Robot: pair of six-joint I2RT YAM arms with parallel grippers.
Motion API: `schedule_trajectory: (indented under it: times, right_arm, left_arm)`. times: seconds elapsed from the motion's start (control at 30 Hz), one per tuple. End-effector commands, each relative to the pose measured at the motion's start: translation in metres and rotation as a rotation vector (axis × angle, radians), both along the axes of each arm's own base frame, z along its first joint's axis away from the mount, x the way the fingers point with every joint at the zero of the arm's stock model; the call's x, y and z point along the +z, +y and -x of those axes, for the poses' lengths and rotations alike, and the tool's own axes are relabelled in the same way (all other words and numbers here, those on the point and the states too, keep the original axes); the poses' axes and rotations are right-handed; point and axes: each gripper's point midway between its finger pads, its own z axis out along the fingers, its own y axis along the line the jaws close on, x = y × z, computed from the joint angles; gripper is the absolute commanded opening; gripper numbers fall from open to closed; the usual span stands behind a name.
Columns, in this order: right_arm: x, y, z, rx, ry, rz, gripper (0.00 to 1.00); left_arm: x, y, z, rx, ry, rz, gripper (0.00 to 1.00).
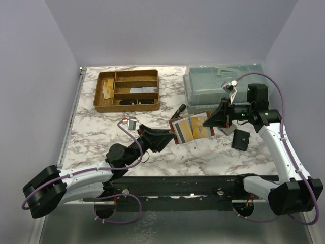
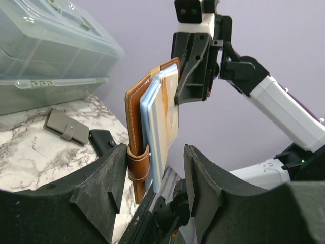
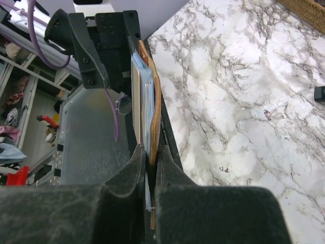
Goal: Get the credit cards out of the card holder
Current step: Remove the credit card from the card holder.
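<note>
The reddish-brown card holder (image 1: 179,133) hangs open above the table, with tan credit cards (image 1: 189,128) and a light blue one showing in its pockets. My right gripper (image 1: 212,122) is shut on its right end; in the right wrist view the jaws (image 3: 151,162) pinch the leather edge (image 3: 156,112) and the cards (image 3: 138,96) together. My left gripper (image 1: 163,136) is open at the holder's left end. In the left wrist view the holder (image 2: 133,114) and its cards (image 2: 165,119) stand between the fingers of that gripper (image 2: 155,173). The strap sits close to the left finger, and a gap separates the cards from the right finger.
A gold-brown divided tray (image 1: 127,90) stands at the back left and a clear plastic box (image 1: 223,84) at the back right. A small black pouch (image 1: 240,139) and a grey flat piece (image 2: 66,127) lie on the marble under the right arm.
</note>
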Motion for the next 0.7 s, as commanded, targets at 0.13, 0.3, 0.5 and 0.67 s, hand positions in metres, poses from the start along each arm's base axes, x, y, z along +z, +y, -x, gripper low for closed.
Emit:
schedule_trajectory:
  times: [0.13,0.3,0.5,0.67]
  right_arm:
    - [0.009,0.002,-0.002,0.01,-0.033,0.006,0.0]
    - [0.014,0.003,0.005,0.042,-0.033,-0.021,0.0]
    - [0.017,0.004,0.009,0.062,-0.033,-0.036,0.0]
    - [0.02,0.004,0.013,0.082,-0.038,-0.052,0.0]
  left_arm:
    - [0.007,0.01,-0.003,0.045,-0.006,0.023,0.55]
    - [0.002,0.006,-0.007,0.051,0.002,-0.002,0.57]
    - [-0.007,0.0,-0.013,0.061,0.015,-0.039,0.72]
    - [-0.015,-0.001,-0.019,0.083,0.029,-0.061,0.78]
